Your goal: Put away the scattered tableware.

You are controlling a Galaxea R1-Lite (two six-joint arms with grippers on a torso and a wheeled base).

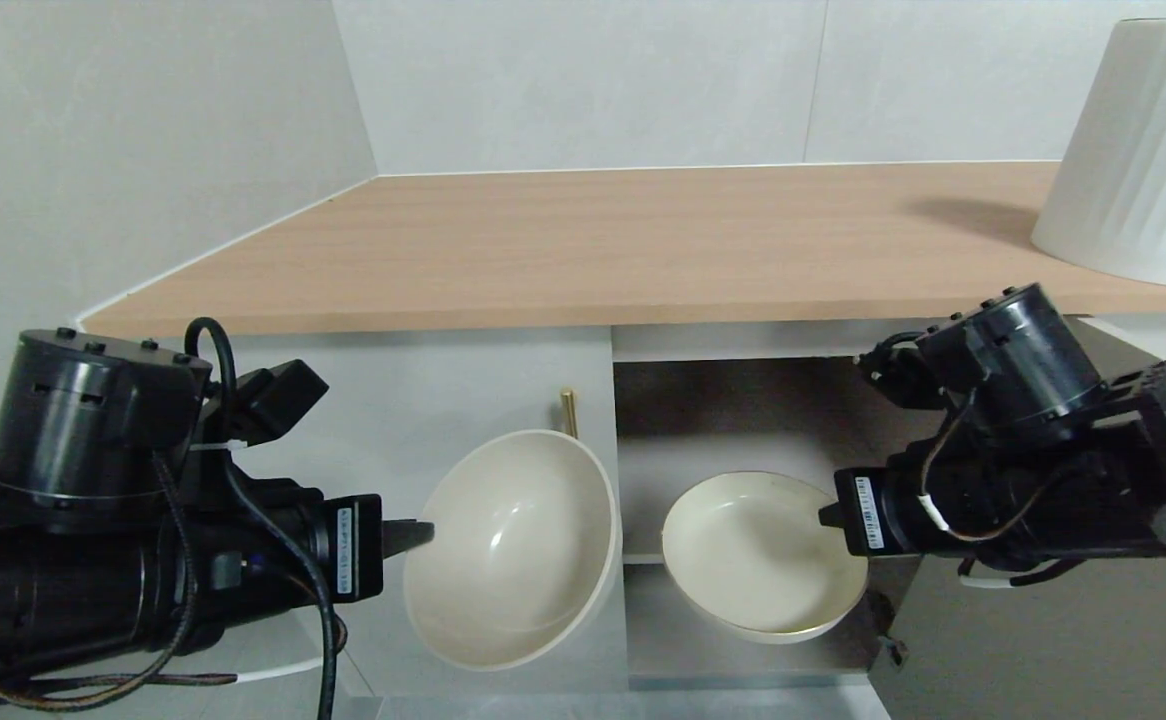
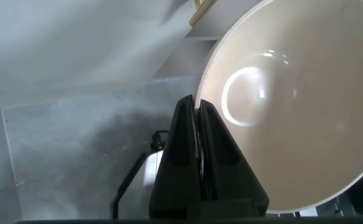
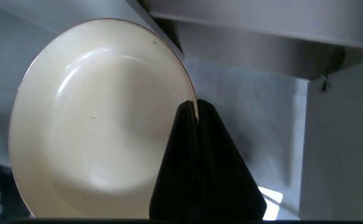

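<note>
Two cream dishes are held in the air before the cabinet point(image 1: 743, 400) under the wooden counter point(image 1: 643, 240). The left gripper point(image 1: 418, 535) is clamped on the left rim of the deep bowl point(image 1: 513, 545), which is tilted before the closed left door point(image 1: 503, 380). The right gripper point(image 1: 828, 515) is pinched on the right rim of the shallow plate point(image 1: 758, 555), at the open right compartment.

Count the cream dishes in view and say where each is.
2. The deep bowl hangs by its rim in the left gripper, before the closed cabinet door; the shallow plate is held by the right gripper at the open cabinet. Others may hide inside.
</note>
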